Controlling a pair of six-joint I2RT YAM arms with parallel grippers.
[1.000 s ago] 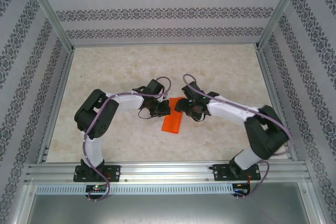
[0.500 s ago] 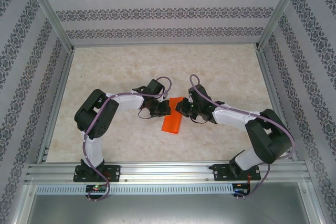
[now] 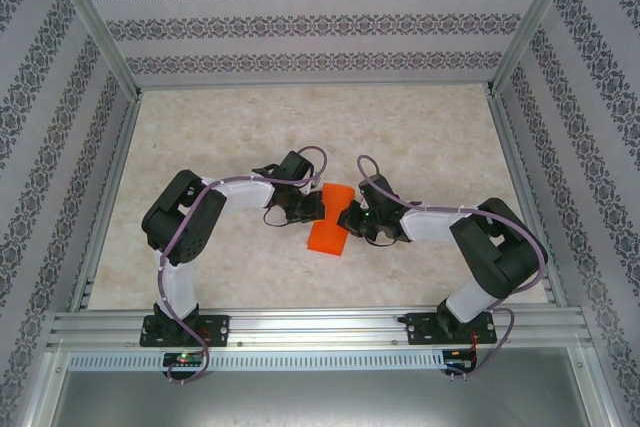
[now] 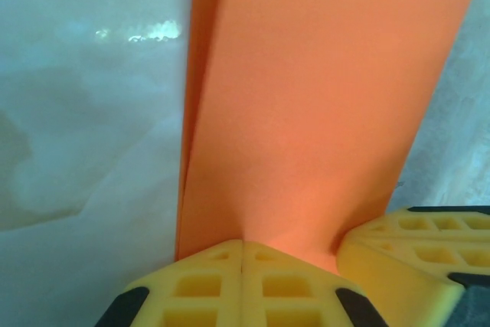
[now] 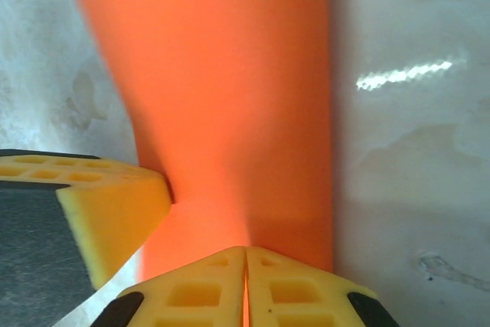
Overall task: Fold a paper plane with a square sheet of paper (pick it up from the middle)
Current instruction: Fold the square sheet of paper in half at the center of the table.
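Observation:
The orange sheet of paper (image 3: 327, 235) lies folded into a narrow strip at the middle of the table, between the two arms. My left gripper (image 3: 314, 205) is at the strip's left edge and my right gripper (image 3: 350, 219) at its right edge. In the left wrist view the yellow jaws (image 4: 243, 254) are shut, and the paper (image 4: 321, 97) rises in a crease from their seam. The right gripper's finger (image 4: 413, 243) touches the paper beside them. In the right wrist view the jaws (image 5: 245, 262) are shut on the paper (image 5: 230, 97), with orange in the seam. The left finger (image 5: 107, 204) presses its left edge.
The pale marbled table (image 3: 240, 127) is ringed by patterned walls and an aluminium frame (image 3: 320, 325) along the near edge. Both arm elbows bulge outward toward the side walls.
The right gripper has slid nearer along the strip's right edge and its elbow has drawn in. The left arm has not moved, and the strip has barely shifted.

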